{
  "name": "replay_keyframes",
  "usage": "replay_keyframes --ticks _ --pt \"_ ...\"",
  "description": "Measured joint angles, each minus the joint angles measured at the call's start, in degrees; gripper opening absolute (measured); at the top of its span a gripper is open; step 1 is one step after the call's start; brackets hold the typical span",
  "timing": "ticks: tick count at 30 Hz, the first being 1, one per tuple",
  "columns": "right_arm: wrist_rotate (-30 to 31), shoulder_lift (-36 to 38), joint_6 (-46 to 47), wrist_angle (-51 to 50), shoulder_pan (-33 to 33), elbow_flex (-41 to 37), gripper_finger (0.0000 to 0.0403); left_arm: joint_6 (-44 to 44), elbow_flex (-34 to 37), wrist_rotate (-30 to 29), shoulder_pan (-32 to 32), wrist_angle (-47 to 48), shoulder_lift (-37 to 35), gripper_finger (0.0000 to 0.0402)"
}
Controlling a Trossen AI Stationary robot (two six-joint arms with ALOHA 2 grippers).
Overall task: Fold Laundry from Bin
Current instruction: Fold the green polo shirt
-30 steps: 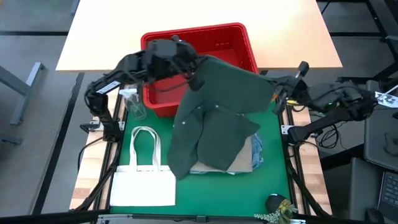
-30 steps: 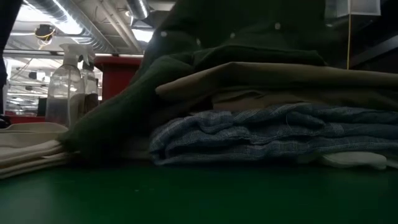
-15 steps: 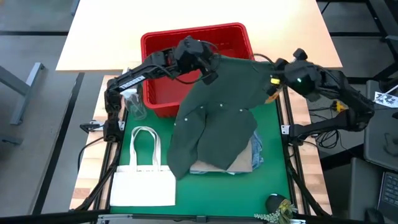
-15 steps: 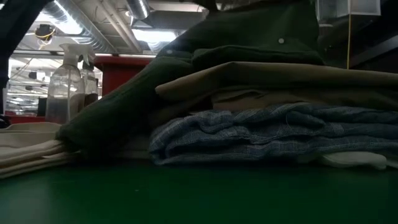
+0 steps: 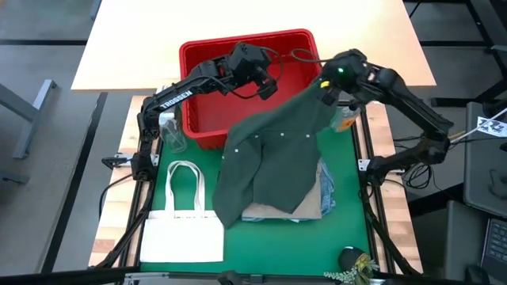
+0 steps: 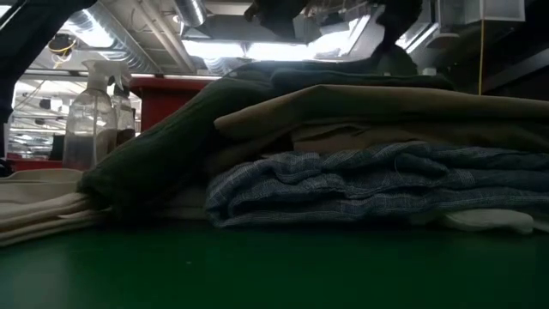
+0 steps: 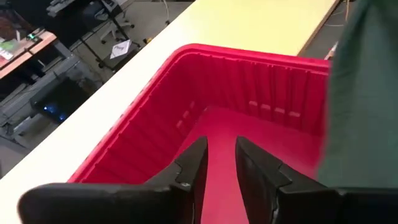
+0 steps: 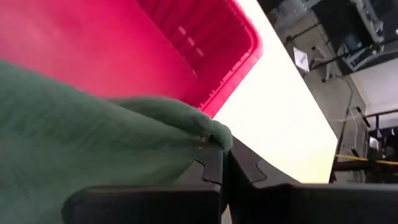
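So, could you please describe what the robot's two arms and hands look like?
Both arms are black and jointed. The left arm carries white lettering; the right arm shows a green light. Each hand has two dark angular fingers.

A flat white tote bag [image 5: 184, 229] with two handles is lying on the green mat [image 5: 348, 226] at the near left. A clear spray bottle [image 5: 172, 134] is standing upright farther back on the left. A small sprig of greenery [image 5: 354, 265] is resting at the mat's near right corner.
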State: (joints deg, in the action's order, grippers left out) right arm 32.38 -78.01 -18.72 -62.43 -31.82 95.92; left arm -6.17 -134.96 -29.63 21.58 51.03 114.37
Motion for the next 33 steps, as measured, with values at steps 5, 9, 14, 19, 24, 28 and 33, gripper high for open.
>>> replay_keyframes --ticks 5,9,14,19,24,28,33 --pt "0.01 -3.54 -0.02 -0.30 -1.74 0.00 0.0001 4.64 0.00 3.44 -0.82 1.16 0.00 0.0085" --pt "0.72 -5.29 -0.22 -0.92 -1.65 0.00 0.0001 6.01 0.00 11.41 -2.47 5.58 0.00 0.0085" --pt "2.91 -5.56 -1.33 -0.77 -1.59 0.00 0.0038 6.03 0.00 18.05 -5.03 12.79 0.00 0.0078" --pt "6.67 -5.56 -2.18 -0.67 -1.61 0.00 0.0110 5.74 0.00 19.92 -7.57 18.82 0.00 0.0072" --pt "14.55 -5.21 -8.38 -0.70 -1.53 0.00 0.0158 6.00 0.00 21.04 -10.07 25.81 0.00 0.0067" --pt "15.69 -3.79 -9.76 -0.68 -0.76 0.02 0.0169 6.38 0.00 21.82 -12.22 31.33 0.00 0.0065" --pt "13.35 -3.16 -16.04 -0.69 -0.86 0.04 0.0167 7.54 0.00 21.76 -14.70 32.36 -0.02 0.0065"
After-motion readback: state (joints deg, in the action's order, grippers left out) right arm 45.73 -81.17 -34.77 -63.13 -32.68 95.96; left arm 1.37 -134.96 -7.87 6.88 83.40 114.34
